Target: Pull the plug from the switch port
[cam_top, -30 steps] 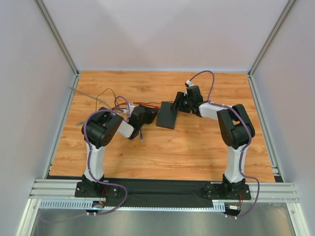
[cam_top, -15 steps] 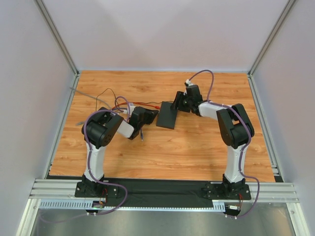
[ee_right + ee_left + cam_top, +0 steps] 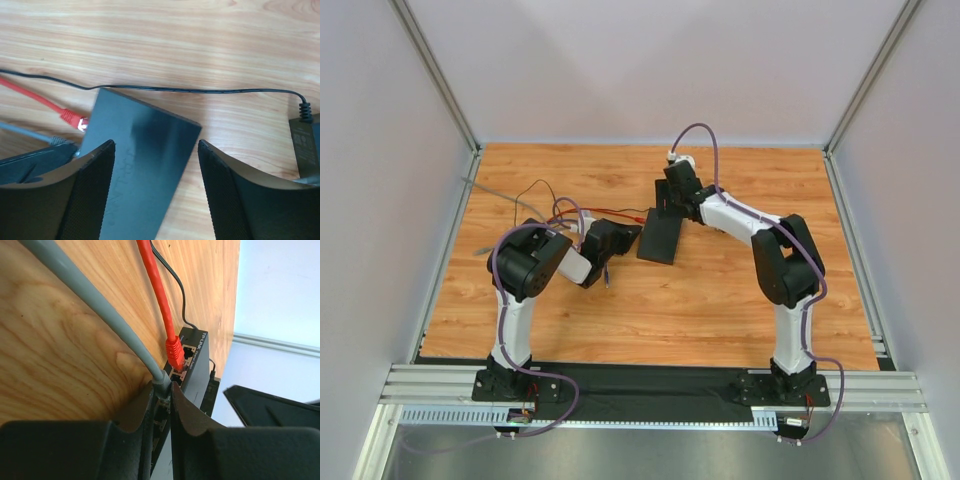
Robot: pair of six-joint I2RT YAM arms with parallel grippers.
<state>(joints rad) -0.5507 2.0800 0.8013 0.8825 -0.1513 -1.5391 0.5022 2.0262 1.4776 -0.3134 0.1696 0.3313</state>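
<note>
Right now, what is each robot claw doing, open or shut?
Left gripper: shut on the grey cable's plug at the flat matte-black switch box.
Right gripper: open above that switch box, holding nothing.

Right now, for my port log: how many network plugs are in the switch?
2: the red plug in the switch edge, and the grey plug beside it, held by the left gripper. Others may be hidden.
</note>
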